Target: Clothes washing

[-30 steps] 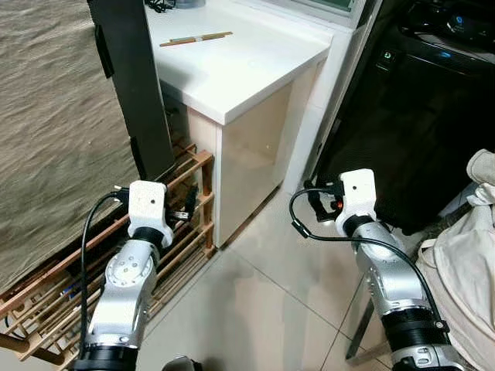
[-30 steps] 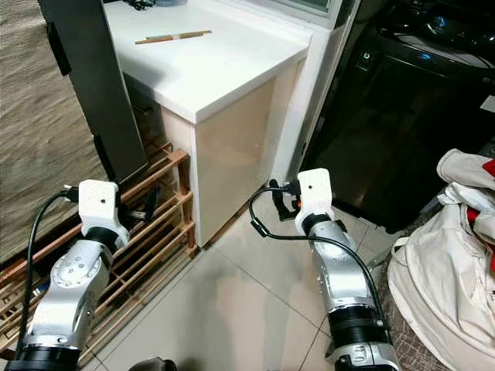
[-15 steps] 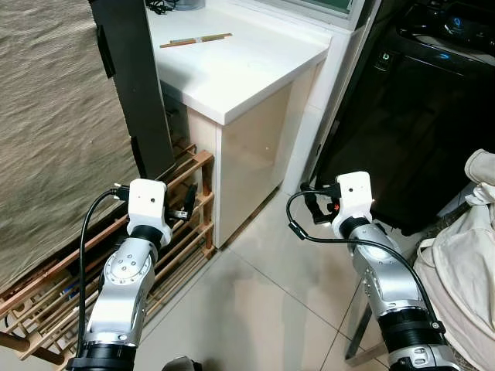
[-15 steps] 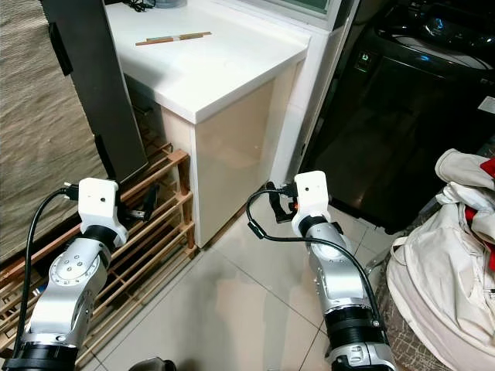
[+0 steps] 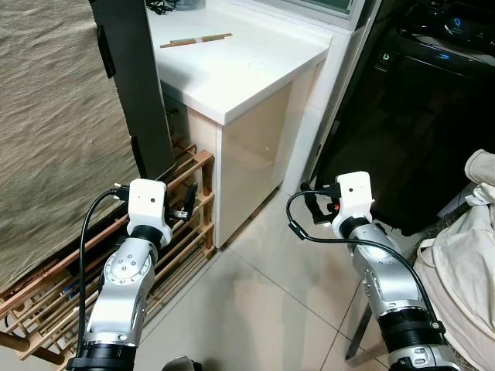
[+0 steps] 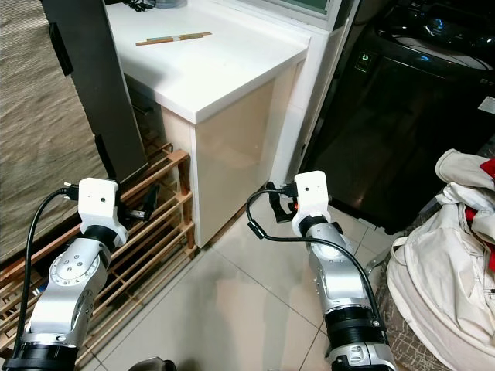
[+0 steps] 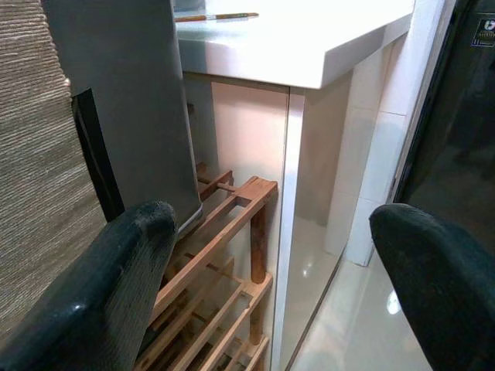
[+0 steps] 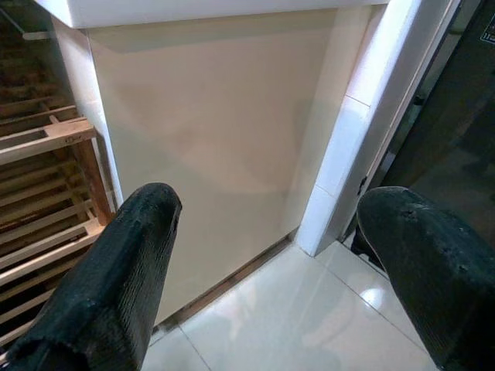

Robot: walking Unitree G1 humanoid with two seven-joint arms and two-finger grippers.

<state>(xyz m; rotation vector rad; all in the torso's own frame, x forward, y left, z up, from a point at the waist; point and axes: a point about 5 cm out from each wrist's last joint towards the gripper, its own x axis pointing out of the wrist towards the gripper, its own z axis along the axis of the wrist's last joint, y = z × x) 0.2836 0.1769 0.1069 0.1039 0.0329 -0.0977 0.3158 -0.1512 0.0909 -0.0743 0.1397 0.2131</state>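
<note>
A black washing machine (image 5: 410, 124) stands at the right, its lit control panel at the top. A heap of white and cream clothes (image 6: 445, 255) lies at the right edge on a seat, with a bit of red cloth (image 6: 489, 166) on it. My left gripper (image 7: 271, 224) hovers open and holds nothing, in front of the wooden rack (image 5: 93, 263). My right gripper (image 8: 271, 205) is also open with nothing in it, high over the floor tiles, facing the cabinet's side and left of the washing machine. Both arms are apart from the clothes.
A white counter (image 5: 232, 69) with a thin stick (image 5: 196, 38) on it stands ahead. A dark panel (image 5: 135, 85) leans by a woven blind (image 5: 54, 131) on the left. Pale floor tiles (image 5: 255, 309) lie between my arms.
The right arm has shifted slightly left and down. The left arm has barely moved, and both grippers stay open.
</note>
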